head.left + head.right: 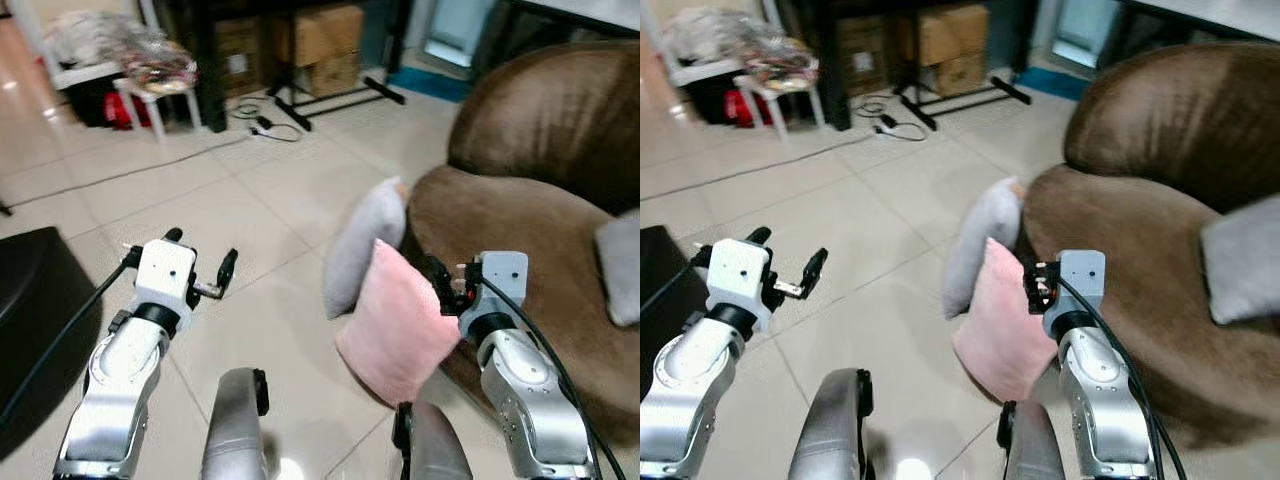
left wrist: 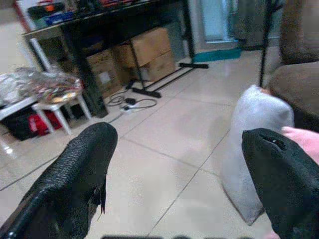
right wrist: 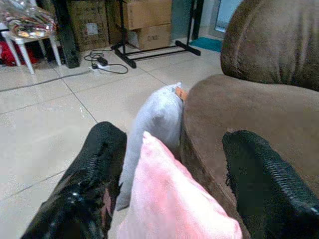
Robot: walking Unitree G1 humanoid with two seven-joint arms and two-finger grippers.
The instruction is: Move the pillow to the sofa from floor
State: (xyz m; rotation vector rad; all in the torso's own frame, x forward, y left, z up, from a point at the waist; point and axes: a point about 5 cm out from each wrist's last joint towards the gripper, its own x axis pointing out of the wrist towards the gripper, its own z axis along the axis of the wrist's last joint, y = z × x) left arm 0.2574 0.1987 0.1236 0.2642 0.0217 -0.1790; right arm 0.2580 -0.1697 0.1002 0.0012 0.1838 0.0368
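Observation:
A pink pillow (image 1: 395, 325) stands on the tiled floor, leaning against the front of the brown sofa (image 1: 510, 220). Behind it a grey pillow (image 1: 360, 245) also leans on the sofa's edge. My right gripper (image 1: 438, 275) is open at the pink pillow's upper corner; in the right wrist view the pink pillow (image 3: 169, 199) rises between the two spread fingers (image 3: 94, 164). My left gripper (image 1: 203, 255) is open over bare floor, to the left of both pillows and apart from them. A second grey pillow (image 1: 622, 265) lies on the sofa seat at the right.
A black object (image 1: 30, 300) sits on the floor at the left. Farther back are a white stool (image 1: 155, 85) with bagged items, loose cables (image 1: 265, 125), a black stand's feet (image 1: 340, 98) and cardboard boxes (image 1: 325, 40). Open tiles lie between my arms.

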